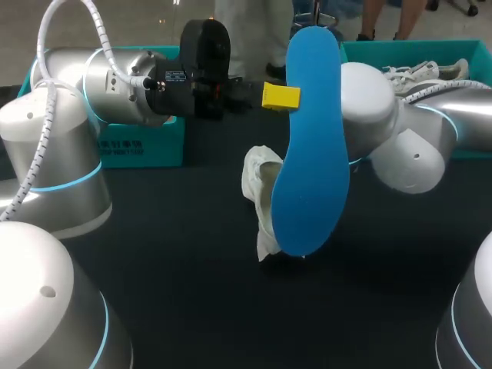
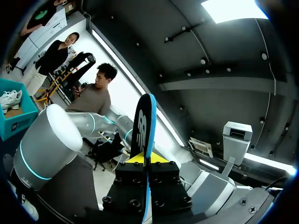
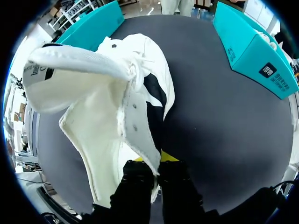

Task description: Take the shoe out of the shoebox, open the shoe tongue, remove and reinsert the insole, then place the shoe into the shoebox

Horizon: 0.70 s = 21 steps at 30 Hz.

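Note:
The blue insole stands upright above the table's middle, and my left gripper is shut on its upper edge. Seen from the left wrist, the insole runs edge-on between that gripper's yellow tips. The white shoe hangs just behind and left of the insole, above the black table. In the right wrist view my right gripper is shut on the rim of the shoe, whose tongue is folded outward. From the head view the insole hides the right gripper.
A teal shoebox stands at the back left behind my left arm. A second teal box at the back right holds another white shoe. Both boxes lie beyond the shoe in the right wrist view.

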{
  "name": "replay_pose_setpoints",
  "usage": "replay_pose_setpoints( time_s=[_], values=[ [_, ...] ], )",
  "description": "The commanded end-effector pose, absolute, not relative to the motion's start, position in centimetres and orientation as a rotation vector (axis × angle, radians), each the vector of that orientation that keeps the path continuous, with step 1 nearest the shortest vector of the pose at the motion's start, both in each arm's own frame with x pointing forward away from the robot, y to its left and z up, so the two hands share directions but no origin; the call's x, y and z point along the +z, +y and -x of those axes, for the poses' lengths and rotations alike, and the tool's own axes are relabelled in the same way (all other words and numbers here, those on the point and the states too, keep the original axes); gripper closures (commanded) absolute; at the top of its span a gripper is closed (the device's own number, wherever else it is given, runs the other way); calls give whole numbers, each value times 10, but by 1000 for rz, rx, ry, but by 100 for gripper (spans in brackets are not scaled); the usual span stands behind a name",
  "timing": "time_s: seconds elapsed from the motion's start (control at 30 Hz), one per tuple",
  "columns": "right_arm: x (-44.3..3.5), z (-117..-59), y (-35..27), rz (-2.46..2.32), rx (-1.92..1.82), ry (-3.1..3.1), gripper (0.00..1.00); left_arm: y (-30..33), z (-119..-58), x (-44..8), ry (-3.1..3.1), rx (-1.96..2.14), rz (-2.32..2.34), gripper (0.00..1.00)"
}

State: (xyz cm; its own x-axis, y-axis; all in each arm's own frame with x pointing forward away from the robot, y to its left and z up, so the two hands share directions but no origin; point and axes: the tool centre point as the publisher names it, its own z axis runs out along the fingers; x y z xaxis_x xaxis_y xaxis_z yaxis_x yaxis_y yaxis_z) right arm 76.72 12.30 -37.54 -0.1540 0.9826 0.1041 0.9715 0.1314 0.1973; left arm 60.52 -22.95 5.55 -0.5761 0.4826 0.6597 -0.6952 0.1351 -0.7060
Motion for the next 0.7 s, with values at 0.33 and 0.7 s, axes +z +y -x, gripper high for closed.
replay_pose_setpoints(
  time_s=[0.33,0.7],
  values=[
    [-398,-773,125,-2041,341,2294,100,-229,-604,55,-1489,1611,-218,100],
    [-394,-768,119,-2063,340,2292,15,-229,-604,55,-1489,1611,-218,100]
  ],
)
